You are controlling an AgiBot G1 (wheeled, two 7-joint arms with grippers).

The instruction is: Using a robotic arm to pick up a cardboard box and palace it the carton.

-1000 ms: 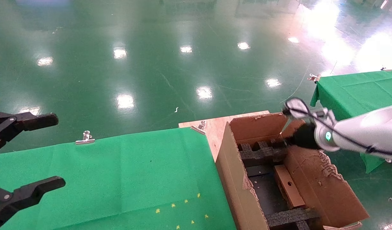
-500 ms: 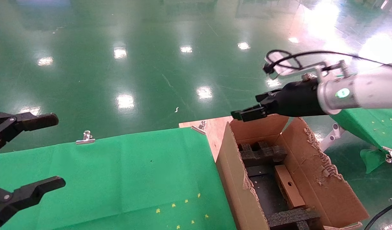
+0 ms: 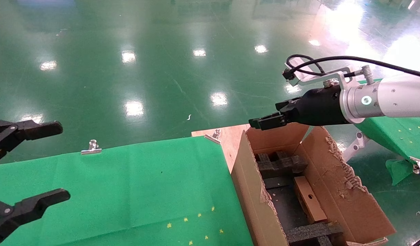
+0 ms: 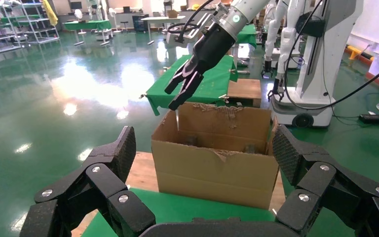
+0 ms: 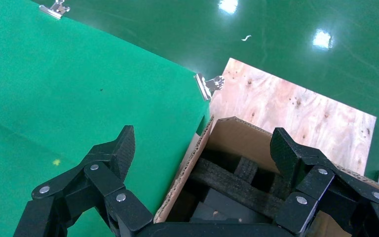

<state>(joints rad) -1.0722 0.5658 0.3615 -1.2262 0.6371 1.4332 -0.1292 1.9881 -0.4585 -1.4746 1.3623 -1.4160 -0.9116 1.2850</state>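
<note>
The small cardboard box (image 3: 309, 200) with a round hole lies inside the carton (image 3: 252, 191), against its right wall, between black foam inserts (image 3: 281, 164). My right arm (image 3: 391, 99) reaches in from the right. Its gripper (image 3: 264, 121) is open and empty, hovering above the carton's far rim. In the right wrist view the right gripper (image 5: 203, 142) looks down on the carton's corner (image 5: 187, 163) and foam (image 5: 232, 180); the small box is hidden there. My left gripper (image 3: 49, 164) is open and empty at the left edge. The left wrist view shows the left gripper (image 4: 205, 143), the carton (image 4: 212, 168) and the right gripper (image 4: 182, 89).
A green-clothed table (image 3: 128, 184) with metal clips (image 3: 91, 147) lies left of the carton. Bare plywood (image 3: 230, 136) shows behind it. A second green-clothed table (image 3: 401, 133) stands under the right arm. The carton's flaps are ragged (image 3: 346, 174).
My right gripper rose from low at the carton's far end to above its rim, empty, and has hardly moved in the last half second. The small box stayed in the carton.
</note>
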